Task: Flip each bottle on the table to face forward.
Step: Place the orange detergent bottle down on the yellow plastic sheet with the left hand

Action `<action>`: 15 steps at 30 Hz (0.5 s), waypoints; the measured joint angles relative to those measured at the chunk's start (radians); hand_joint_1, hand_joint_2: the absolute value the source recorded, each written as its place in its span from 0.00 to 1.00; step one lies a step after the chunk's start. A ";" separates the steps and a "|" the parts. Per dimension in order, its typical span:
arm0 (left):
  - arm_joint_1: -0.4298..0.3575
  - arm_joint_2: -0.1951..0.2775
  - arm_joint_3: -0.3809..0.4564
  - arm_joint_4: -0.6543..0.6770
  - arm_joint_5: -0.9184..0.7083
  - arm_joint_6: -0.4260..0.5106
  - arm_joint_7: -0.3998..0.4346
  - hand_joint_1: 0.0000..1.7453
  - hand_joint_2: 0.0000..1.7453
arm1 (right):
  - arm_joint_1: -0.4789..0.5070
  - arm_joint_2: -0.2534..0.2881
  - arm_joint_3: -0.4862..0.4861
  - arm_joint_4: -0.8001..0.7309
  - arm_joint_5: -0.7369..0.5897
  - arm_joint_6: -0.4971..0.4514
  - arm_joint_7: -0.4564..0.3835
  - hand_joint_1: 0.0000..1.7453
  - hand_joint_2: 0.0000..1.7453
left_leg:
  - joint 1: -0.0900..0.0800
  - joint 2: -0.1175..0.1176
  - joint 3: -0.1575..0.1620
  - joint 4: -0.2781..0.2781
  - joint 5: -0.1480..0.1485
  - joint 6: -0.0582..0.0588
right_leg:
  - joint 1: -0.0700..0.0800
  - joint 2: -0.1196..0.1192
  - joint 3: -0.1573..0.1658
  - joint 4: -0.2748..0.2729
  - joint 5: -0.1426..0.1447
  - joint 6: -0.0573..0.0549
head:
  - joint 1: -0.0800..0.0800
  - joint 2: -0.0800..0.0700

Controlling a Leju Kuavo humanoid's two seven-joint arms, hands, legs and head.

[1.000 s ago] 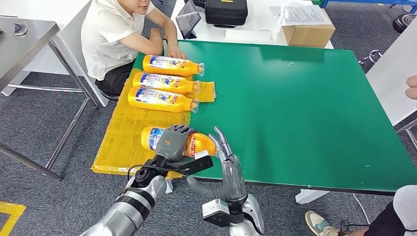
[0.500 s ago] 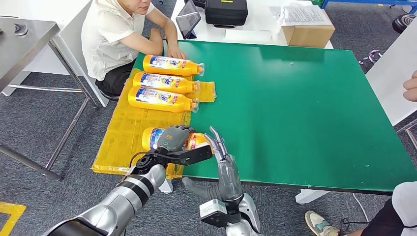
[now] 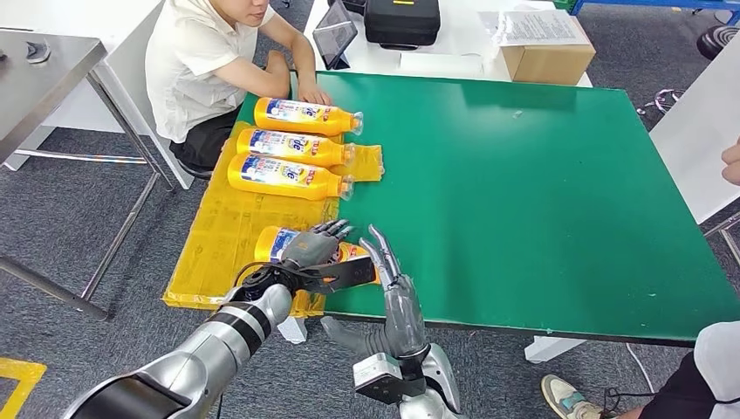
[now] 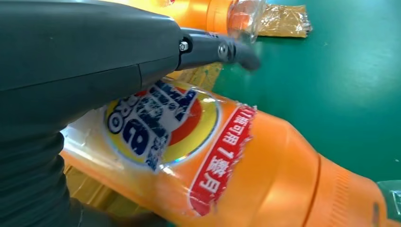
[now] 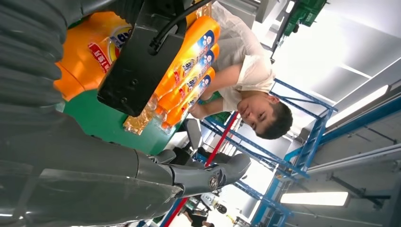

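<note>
Four orange detergent bottles lie on their sides on a yellow mat (image 3: 222, 236) at the left of the green table (image 3: 524, 192). The nearest bottle (image 3: 275, 243) lies with its printed label up (image 4: 227, 156). My left hand (image 3: 310, 249) rests over its middle with the fingers stretched out above it, not wrapped round it (image 4: 85, 52). My right hand (image 3: 397, 297) stands just beside the bottle's cap end, fingers straight and holding nothing (image 5: 71, 170). The other three bottles (image 3: 284, 175), (image 3: 294, 146), (image 3: 305, 115) lie in a row farther away, labels up.
A person sits at the table's far left corner with a hand (image 3: 311, 94) by the farthest bottle. A cardboard box (image 3: 545, 57), a black case (image 3: 401, 19) and a tablet (image 3: 333, 39) stand on the white table behind. Another person's hand (image 3: 731, 161) shows over a white table at the right edge.
My left hand's fingers have uncurled from around the nearest bottle and now lie stretched over it. My right hand has drifted slightly left. The bottle has barely moved.
</note>
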 joint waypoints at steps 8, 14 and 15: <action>-0.012 0.001 -0.007 0.016 0.005 -0.048 0.014 0.00 1.00 | -0.003 -0.002 0.008 0.005 -0.012 -0.006 0.000 0.00 1.00 | 0.000 0.000 0.000 0.000 0.000 0.000 | 0.000 0.000 0.000 0.000 0.000 0.000 | 0.000 0.000; -0.029 0.003 -0.019 0.025 0.009 -0.104 0.026 0.00 1.00 | -0.008 -0.002 0.018 0.012 -0.019 -0.015 0.000 0.00 1.00 | 0.000 0.000 0.001 0.000 0.000 0.000 | 0.000 0.000 0.002 0.000 0.000 0.000 | 0.000 0.000; -0.033 0.003 -0.022 0.027 0.009 -0.116 0.027 0.00 1.00 | -0.009 -0.002 0.020 0.013 -0.021 -0.016 0.000 0.00 1.00 | 0.000 0.000 0.002 0.000 0.000 0.000 | 0.000 0.000 0.002 0.000 0.000 0.000 | 0.000 0.000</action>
